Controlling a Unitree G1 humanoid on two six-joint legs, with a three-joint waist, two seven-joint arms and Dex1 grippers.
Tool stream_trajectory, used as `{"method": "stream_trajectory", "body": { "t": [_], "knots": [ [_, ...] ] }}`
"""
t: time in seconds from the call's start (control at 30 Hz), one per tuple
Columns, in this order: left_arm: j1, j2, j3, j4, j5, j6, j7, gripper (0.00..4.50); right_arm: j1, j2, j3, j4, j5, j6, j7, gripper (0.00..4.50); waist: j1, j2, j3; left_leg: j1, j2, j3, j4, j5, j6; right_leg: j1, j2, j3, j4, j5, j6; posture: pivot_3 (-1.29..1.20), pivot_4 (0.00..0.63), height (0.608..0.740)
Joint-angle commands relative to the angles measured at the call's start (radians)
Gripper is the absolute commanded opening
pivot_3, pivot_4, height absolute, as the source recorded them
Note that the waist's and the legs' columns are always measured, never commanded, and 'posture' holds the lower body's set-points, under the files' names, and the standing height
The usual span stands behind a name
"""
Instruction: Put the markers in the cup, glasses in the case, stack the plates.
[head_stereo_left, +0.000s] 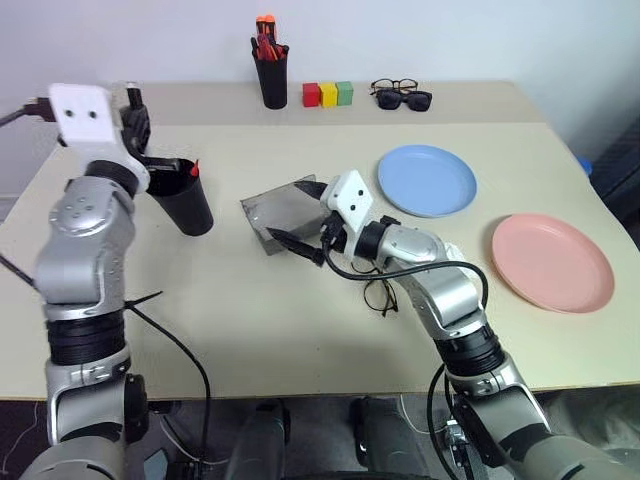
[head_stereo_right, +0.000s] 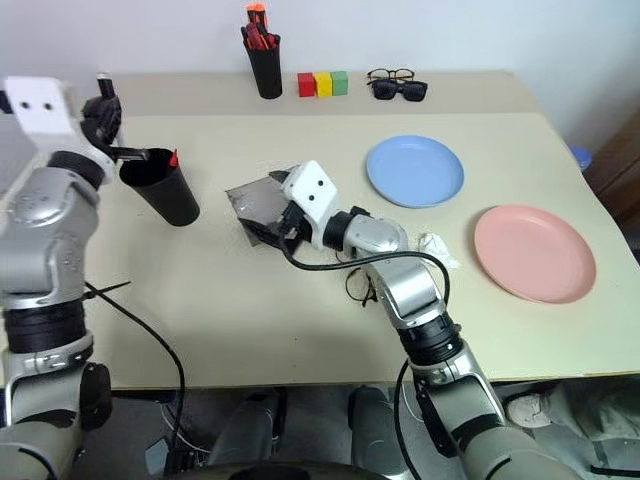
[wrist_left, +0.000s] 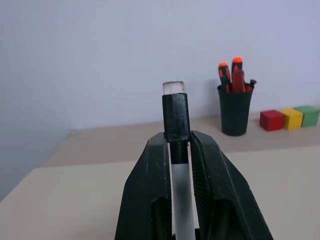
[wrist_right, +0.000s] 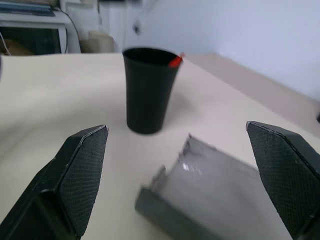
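Left gripper (wrist_left: 180, 165) clamped on white marker (wrist_left: 176, 112) near cup (head_stereo_left: 186, 198); right gripper (wrist_right: 185, 185) spread wide, empty, over open case (head_stereo_left: 278, 212). Red marker (head_stereo_left: 194, 168) already in cup. Glasses (head_stereo_left: 382, 296) uncased on table; plates (head_stereo_left: 428, 180) unstacked.

The right arm (head_stereo_left: 440, 290) hides most of the glasses (head_stereo_left: 381, 297); the case (wrist_right: 210, 200) is blurred.

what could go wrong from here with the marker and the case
The left gripper pinches the white marker by its slim body above the cup; it could slip or miss the rim. The open right gripper flanks the open case, and its arm hangs over the glasses, which could be swept.
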Motion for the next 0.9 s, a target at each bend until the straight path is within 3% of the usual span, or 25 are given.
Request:
{"method": "stream_trajectory", "body": {
  "t": [0.03,0.17,0.37,0.47,0.57,0.73,0.9],
  "knots": [
    [0.001,-0.013,-0.018,0.063,0.070,-0.140,-0.011,0.20,0.005,0.011,0.015,-0.043,-0.004,-0.017,-0.004,4.50,0.000,0.000,0.000,0.000,0.000,0.000,0.000,0.000,0.000,0.000,0.000,0.000,0.000,0.000,0.000,0.00,0.150,0.740],
    [0.027,-0.034,-0.020,0.123,0.096,-0.224,-0.029,0.20,0.018,0.017,0.021,-0.061,-0.003,-0.008,-0.010,4.50,-0.004,0.000,0.000,0.000,0.000,0.000,0.000,0.000,0.000,0.000,0.000,0.000,0.001,0.000,0.000,0.00,0.150,0.740],
    [0.032,-0.057,0.001,0.124,0.082,-0.243,-0.044,2.82,0.030,0.003,0.011,-0.081,-0.002,0.008,-0.017,4.50,-0.007,0.000,0.000,0.000,0.000,0.000,0.000,0.000,0.000,-0.001,0.000,0.000,0.002,0.000,0.000,0.00,0.150,0.740],
    [0.024,-0.067,0.020,0.072,0.032,-0.250,-0.079,2.82,0.039,-0.027,-0.009,-0.085,-0.003,0.014,-0.011,4.50,-0.006,0.000,0.000,0.000,0.000,0.000,0.000,0.000,0.000,0.000,0.000,0.000,0.002,0.000,0.000,0.00,0.150,0.740],
    [0.020,-0.048,-0.003,-0.036,-0.096,-0.154,-0.222,2.82,0.061,-0.083,-0.039,-0.105,0.004,0.029,0.001,4.50,-0.002,0.000,0.000,0.000,0.000,0.000,0.000,0.000,0.000,0.000,0.000,0.000,0.001,0.000,0.000,0.00,0.150,0.740],
    [0.039,0.087,-0.202,-0.188,-0.213,0.148,-0.488,4.44,0.091,-0.159,-0.075,-0.130,0.016,0.045,0.017,4.50,-0.007,0.000,0.000,0.000,0.000,0.000,0.000,0.000,0.000,0.000,0.000,0.000,0.001,0.000,0.000,0.00,0.150,0.740],
    [-0.015,0.148,-0.457,-0.076,-0.094,0.281,-0.600,4.44,0.102,-0.203,-0.098,-0.147,0.017,0.061,0.022,4.50,-0.010,0.001,0.000,0.002,0.001,0.000,0.000,0.000,0.000,0.001,0.001,0.000,0.002,0.000,0.000,0.00,0.150,0.740]
  ]
}}
